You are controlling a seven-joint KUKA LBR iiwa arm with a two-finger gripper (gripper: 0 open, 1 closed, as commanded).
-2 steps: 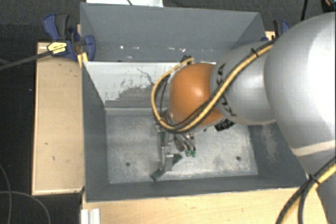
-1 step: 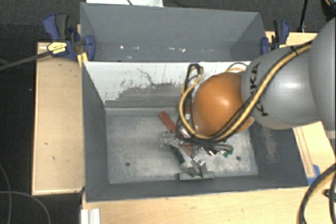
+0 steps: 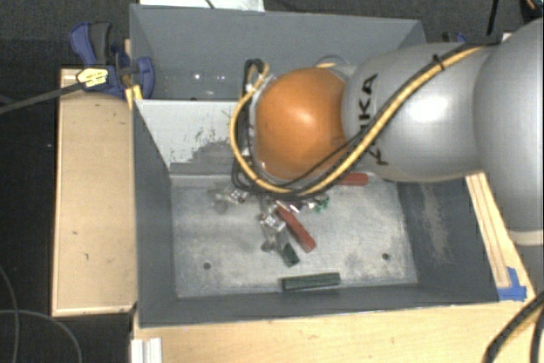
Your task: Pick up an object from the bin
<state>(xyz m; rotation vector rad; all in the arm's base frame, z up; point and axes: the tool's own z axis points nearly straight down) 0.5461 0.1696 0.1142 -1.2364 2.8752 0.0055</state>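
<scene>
Near the middle of the grey bin, under the arm's orange cover, the pincer hangs low just beside a reddish-brown stick. Whether it is apart or together cannot be told. A dark green bar lies by the front wall.

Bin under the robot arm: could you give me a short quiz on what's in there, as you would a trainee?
1. True or false: the dark bar lies by the bin's lower wall in the view, apart from the gripper.
2. What colour is the stick right beside the gripper? A blue, B red, C yellow.
3. Fill in: the arm reaches in from the view's ____.

Key: 1 true; 2 B; 3 right.
</scene>
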